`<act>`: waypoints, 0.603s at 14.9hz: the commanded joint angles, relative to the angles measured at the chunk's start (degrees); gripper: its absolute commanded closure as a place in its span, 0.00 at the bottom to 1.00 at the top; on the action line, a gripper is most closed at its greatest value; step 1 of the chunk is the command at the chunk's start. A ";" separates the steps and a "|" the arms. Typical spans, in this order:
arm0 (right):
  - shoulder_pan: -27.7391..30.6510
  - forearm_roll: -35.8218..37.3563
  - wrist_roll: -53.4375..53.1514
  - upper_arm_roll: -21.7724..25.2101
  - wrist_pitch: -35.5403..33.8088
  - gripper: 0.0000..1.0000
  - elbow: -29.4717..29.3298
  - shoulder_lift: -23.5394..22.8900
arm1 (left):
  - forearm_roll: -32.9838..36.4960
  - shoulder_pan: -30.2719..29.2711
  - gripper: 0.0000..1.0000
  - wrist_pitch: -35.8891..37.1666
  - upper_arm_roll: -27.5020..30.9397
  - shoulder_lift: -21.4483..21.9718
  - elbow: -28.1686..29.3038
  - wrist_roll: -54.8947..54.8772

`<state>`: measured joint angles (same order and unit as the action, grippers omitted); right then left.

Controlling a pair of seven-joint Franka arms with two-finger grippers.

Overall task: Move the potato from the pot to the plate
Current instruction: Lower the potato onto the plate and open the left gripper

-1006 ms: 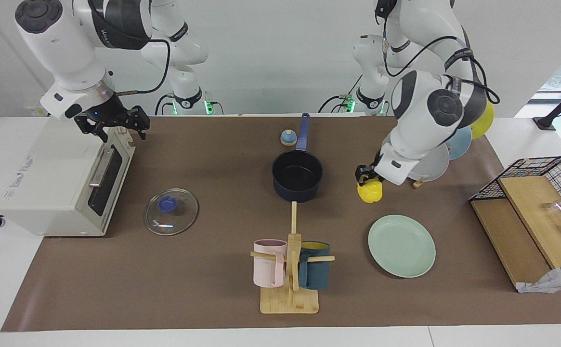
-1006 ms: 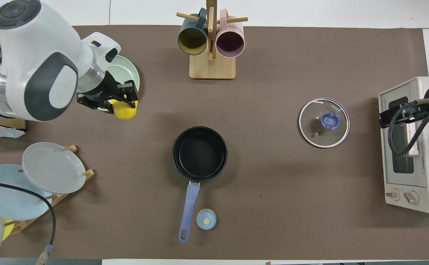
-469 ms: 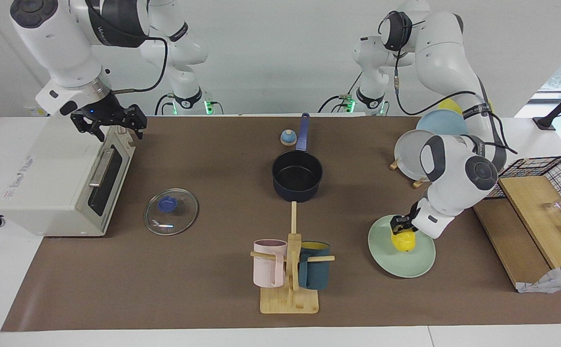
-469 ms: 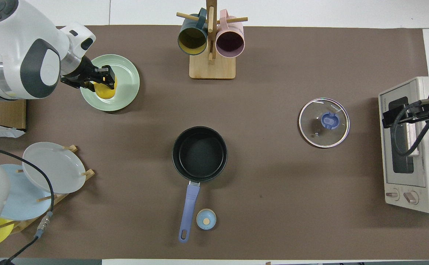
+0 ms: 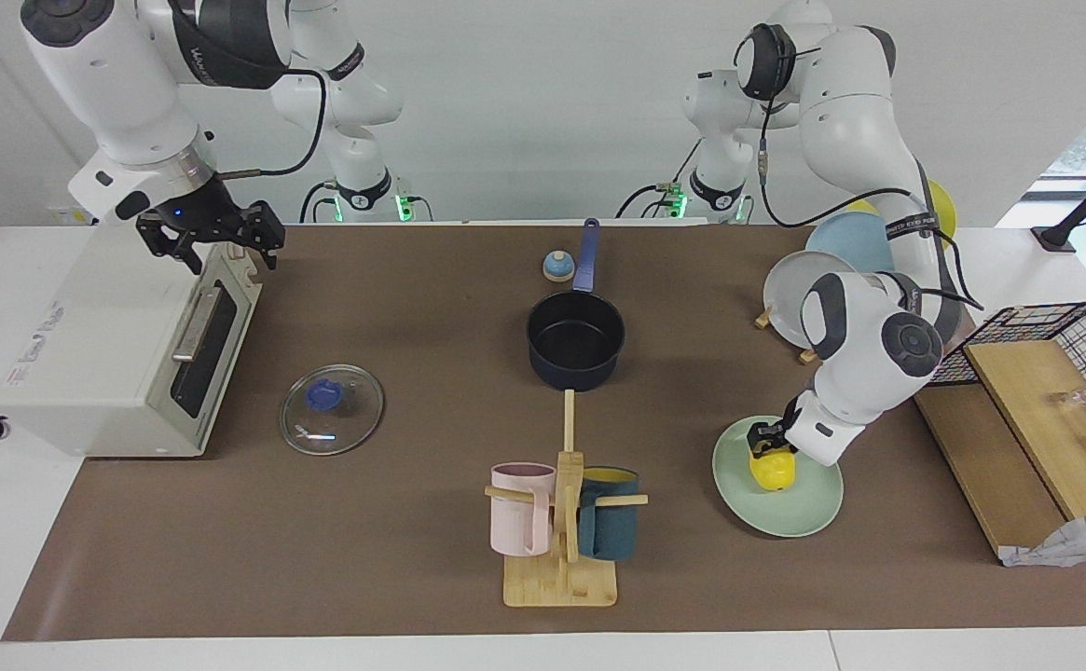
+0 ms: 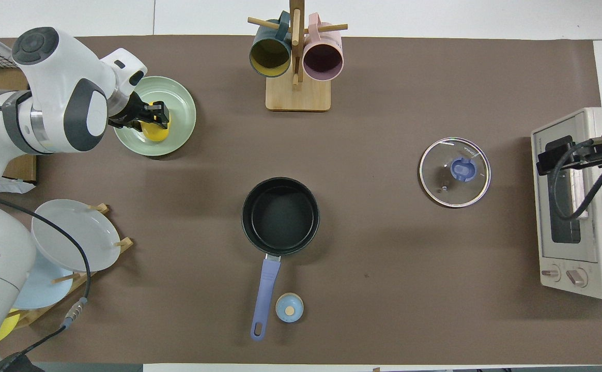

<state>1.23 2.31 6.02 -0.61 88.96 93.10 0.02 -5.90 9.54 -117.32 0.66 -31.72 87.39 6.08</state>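
Note:
The yellow potato (image 5: 775, 472) (image 6: 155, 132) lies on the mint-green plate (image 5: 808, 508) (image 6: 181, 106), toward the left arm's end of the table. My left gripper (image 5: 763, 440) (image 6: 154, 114) sits right on top of the potato, its wrist tilted down over the plate. The dark navy pot (image 5: 576, 340) (image 6: 280, 216) stands empty mid-table, its blue handle pointing toward the robots. My right gripper (image 5: 215, 240) waits open and empty above the top front edge of the toaster oven (image 5: 104, 335).
A glass lid (image 5: 332, 409) lies between the oven and the pot. A wooden mug rack (image 5: 561, 559) with a pink and a teal mug stands farther from the robots than the pot. A plate rack (image 5: 799, 303) and a wire basket (image 5: 1046, 335) flank the plate.
My left arm carried the potato over to the plate and lowered it there. The potato now rests on the plate. The right arm barely moved.

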 commanded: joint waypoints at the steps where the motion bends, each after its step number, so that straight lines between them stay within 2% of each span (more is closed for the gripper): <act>1: 0.44 -0.28 -0.75 -0.63 0.87 0.00 0.85 0.86 | 0.98 0.13 0.00 -1.42 0.40 1.49 1.83 -0.99; 4: 0.62 -0.90 -0.66 -0.63 0.69 0.00 0.85 0.86 | 0.98 -1.79 0.00 1.03 0.40 8.49 1.91 -0.90; 9: 0.18 -0.81 -0.48 -0.63 1.04 0.00 0.85 0.86 | 0.98 -4.70 0.00 16.74 0.84 22.12 1.29 -0.55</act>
<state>1.12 2.19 6.02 -0.88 88.98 93.10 0.03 -5.88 5.81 -105.70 1.48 -16.26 86.32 5.77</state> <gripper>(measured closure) 0.000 0.000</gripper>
